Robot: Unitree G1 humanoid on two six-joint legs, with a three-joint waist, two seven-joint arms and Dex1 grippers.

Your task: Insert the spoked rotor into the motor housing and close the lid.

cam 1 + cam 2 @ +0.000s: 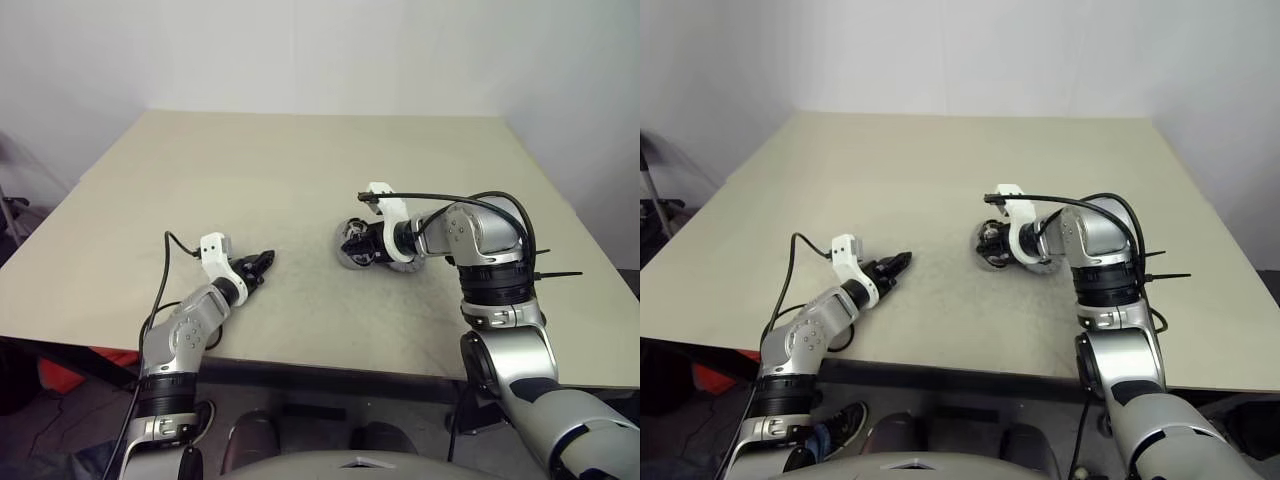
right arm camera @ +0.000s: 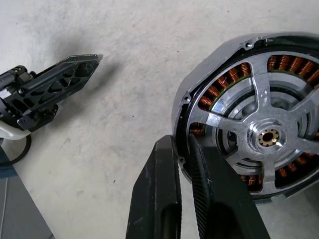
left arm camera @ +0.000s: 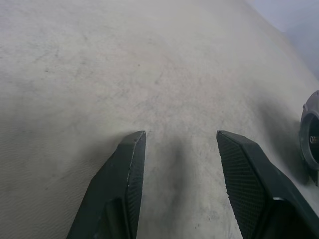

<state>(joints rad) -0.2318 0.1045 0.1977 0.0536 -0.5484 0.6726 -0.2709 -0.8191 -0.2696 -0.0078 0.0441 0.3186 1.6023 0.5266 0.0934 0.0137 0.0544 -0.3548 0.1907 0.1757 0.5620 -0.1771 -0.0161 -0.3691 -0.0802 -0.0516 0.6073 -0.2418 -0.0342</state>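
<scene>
The tabletop [image 1: 300, 170] is lying broad and bare around the work, with nothing crowding either arm. Right of its centre, the motor housing [image 2: 249, 114] is tipped up, copper coils showing around its inside. The spoked rotor [image 2: 271, 134] is already sitting within it, silver spokes running out from a brass-coloured hub. I judge the insertion done and the closing still to do; the lid is not something I can make out.

The housing is looking heavy, rigid metal, unlikely to shift under a light touch. Its smooth outer rim is probably slippery, so a hold across the rim wall seems safer than anything near the fine coils, which could be damaged.

The right end effector [image 2: 182, 149] is hanging just at the housing's edge with its fingers closed on the rim wall, gripping it. The left end effector [image 3: 179, 144] is hovering well apart over bare tabletop, fingers spread and empty, pointing toward the housing.
</scene>
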